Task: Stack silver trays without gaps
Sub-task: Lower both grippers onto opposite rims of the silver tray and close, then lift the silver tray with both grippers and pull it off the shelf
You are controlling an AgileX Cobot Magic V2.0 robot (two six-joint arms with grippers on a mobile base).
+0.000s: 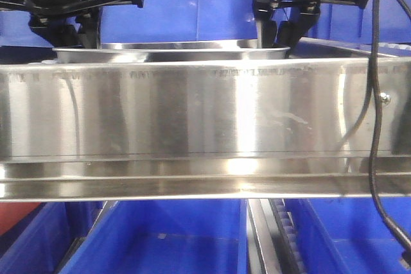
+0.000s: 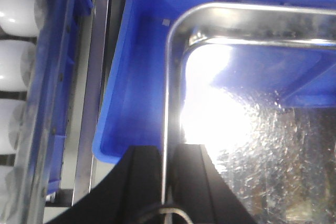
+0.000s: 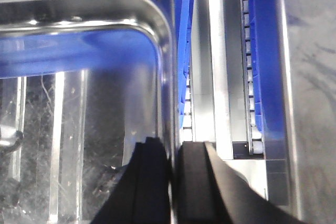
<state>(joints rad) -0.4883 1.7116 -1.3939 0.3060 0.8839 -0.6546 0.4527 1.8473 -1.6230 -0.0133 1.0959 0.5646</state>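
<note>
A silver tray [image 1: 170, 54] shows behind the steel rail, with a second shiny rim [image 1: 173, 45] just above it; I cannot tell whether that is another tray. My left gripper [image 1: 87, 35] is at its left end and my right gripper [image 1: 275, 33] at its right end. In the left wrist view my left gripper [image 2: 166, 150] is shut on the tray's [image 2: 252, 129] left rim, one finger on each side. In the right wrist view my right gripper [image 3: 172, 148] is shut on the tray's [image 3: 79, 108] right rim in the same way.
A long steel shelf rail [image 1: 192, 120] with a screw fills the foreground, and a black cable [image 1: 376, 126] hangs over its right side. Blue bins stand below [image 1: 160, 242] and under the tray [image 2: 131, 98]. White rollers [image 2: 16, 56] are at the left and a roller track [image 3: 249, 77] at the right.
</note>
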